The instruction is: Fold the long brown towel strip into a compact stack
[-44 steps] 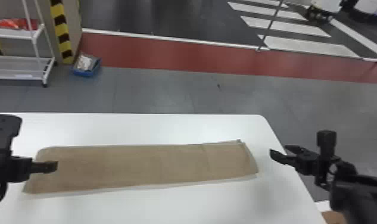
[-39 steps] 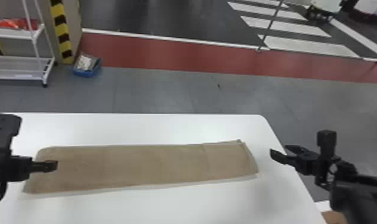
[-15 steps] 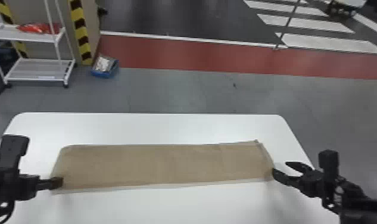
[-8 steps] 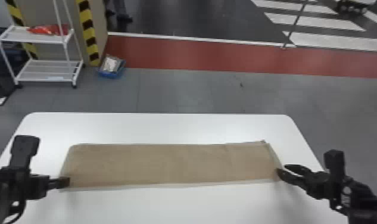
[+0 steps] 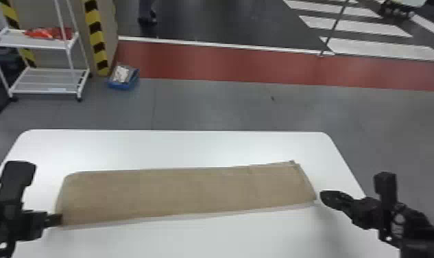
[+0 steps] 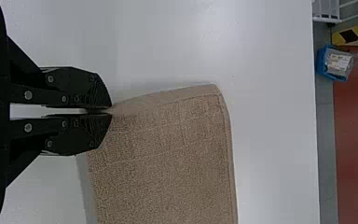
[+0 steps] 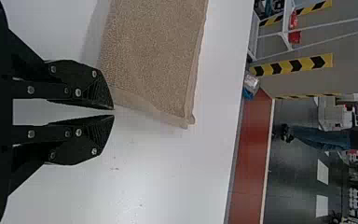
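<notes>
My left gripper (image 5: 56,220) is at the near left corner of the brown towel strip (image 5: 178,194), which lies flat and lengthwise across the white table. The left wrist view shows this gripper (image 6: 107,111) pinching the corner of the towel (image 6: 168,163). Just beyond the towel's near right corner is my right gripper (image 5: 323,196). Seen from the right wrist, that gripper (image 7: 113,112) has its fingertips almost together, a thin gap between them and no cloth inside. The towel (image 7: 154,56) passes beside the tip of one finger, partly hidden by it.
The white table (image 5: 178,147) has bare surface behind and in front of the towel. Its right edge runs under the right arm. Beyond it on the floor stand a white shelf rack (image 5: 48,43) and a blue bin (image 5: 123,84).
The head view has shifted leftward. My left gripper has lowered onto the towel corner and shut on it. The right gripper came lower and nearer the towel's end, and its spread fingers have closed together.
</notes>
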